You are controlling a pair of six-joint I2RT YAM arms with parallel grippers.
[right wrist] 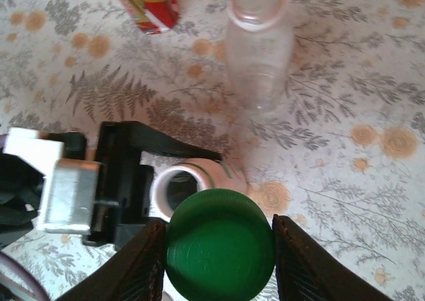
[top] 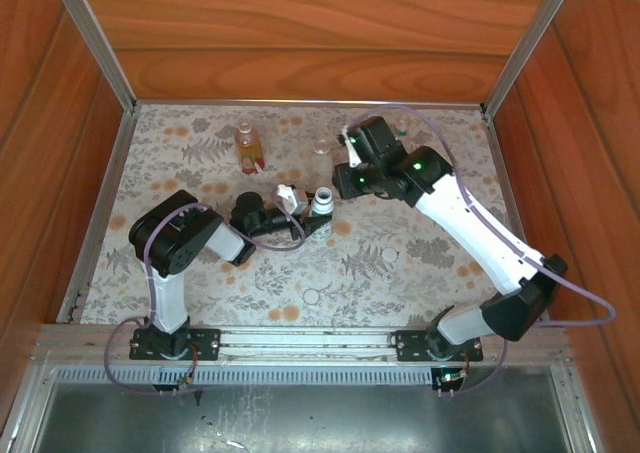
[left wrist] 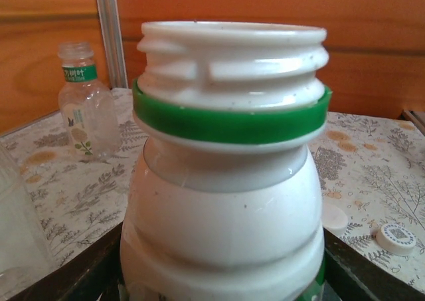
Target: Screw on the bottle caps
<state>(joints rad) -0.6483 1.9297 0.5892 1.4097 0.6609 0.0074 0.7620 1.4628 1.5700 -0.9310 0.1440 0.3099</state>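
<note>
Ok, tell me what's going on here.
The left gripper holds the white bottle upright, its threaded neck bare. The right gripper grips the dark green cap close by the bottle's open mouth, not yet on it. A clear bottle stands uncapped beyond, and a loose white cap lies on the table.

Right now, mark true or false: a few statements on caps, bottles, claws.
1. The right claw holds the dark green cap. True.
2. The white bottle is capped. False: its threaded mouth is open.
3. The left claw grips the white bottle. True.
4. Every cap sits on a bottle. False: a white cap lies loose on the table.
</note>
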